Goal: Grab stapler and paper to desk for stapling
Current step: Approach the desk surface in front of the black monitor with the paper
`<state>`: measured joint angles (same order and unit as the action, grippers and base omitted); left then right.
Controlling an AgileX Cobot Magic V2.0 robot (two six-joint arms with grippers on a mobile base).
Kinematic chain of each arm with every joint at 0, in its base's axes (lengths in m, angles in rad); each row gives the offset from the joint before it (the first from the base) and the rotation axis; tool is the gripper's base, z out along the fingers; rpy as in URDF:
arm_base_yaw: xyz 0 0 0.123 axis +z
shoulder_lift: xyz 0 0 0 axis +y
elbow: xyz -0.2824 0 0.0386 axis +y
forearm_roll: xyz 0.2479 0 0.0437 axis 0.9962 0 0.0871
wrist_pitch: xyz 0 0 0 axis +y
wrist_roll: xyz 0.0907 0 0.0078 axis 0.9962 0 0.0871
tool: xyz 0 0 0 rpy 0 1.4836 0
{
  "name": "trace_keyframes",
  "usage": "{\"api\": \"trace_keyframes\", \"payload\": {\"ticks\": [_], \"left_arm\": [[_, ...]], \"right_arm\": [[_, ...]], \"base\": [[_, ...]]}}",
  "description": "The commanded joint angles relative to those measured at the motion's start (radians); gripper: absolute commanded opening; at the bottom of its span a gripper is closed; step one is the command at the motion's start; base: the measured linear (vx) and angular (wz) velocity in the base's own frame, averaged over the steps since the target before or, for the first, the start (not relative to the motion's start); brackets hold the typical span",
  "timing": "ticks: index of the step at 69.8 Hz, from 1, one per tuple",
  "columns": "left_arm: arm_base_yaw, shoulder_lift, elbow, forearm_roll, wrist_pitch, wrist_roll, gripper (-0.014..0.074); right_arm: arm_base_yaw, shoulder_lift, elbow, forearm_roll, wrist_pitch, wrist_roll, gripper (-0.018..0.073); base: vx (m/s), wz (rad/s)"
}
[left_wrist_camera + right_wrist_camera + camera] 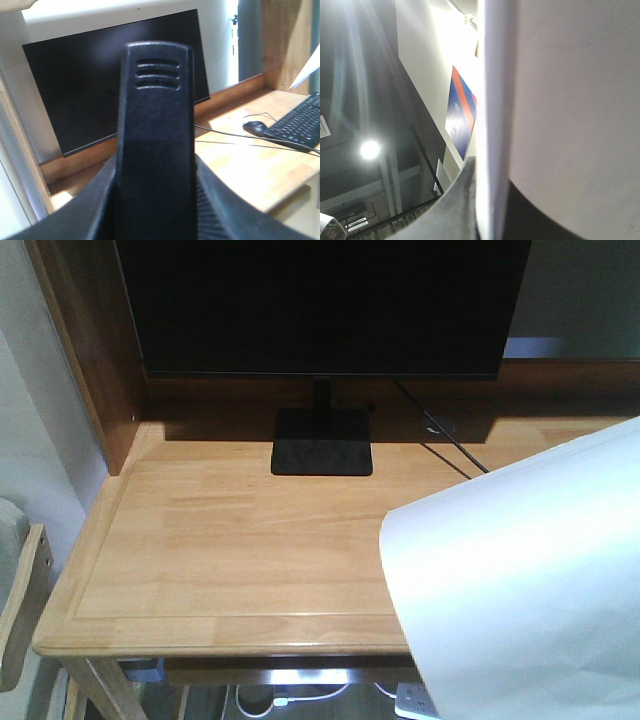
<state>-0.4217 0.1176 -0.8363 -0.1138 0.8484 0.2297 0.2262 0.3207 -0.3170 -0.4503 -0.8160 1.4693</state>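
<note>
Raised paper (pixel 520 570) over right of counter (pixel 220 550).
Clamped in right claw (pixel 492 210); left claw (pixel 155 200) clamps stapler (pixel 155 125), long axis toward monitor (pixel 75 90).

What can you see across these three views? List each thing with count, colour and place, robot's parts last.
desk: one, light wood, fills the front view.
monitor: one, black, at the desk's back.
cable: one, black, on the desk right of the monitor's stand.
keyboard: one, black, on the desk.
mouse: one, black, beside the keyboard.
chair: one, wood, left of the desk.
power strip: one, white, under the desk.
paper: one sheet, white, raised over the desk's right front.
stapler: one, black, gripped, filling the left wrist view.
left claw: one, black, shut on the stapler.
right claw: one, dark, shut on the paper.
</note>
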Motion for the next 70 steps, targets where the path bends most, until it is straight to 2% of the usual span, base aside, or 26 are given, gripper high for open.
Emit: {"api": "trace_keyframes", "payload": {"ticks": [1, 70], "left_arm": [[-0.003, 0.02, -0.024, -0.01, -0.121, 0.0, -0.0006], [-0.003, 0.02, -0.024, -0.01, -0.121, 0.0, -0.0006]], "right_arm": [[-0.008, 0.012, -0.026, 0.015, -0.042, -0.005, -0.0006], [-0.008, 0.012, -0.026, 0.015, -0.042, -0.005, -0.0006]], "base": [[0.14, 0.06], [0.1, 0.01]]}}
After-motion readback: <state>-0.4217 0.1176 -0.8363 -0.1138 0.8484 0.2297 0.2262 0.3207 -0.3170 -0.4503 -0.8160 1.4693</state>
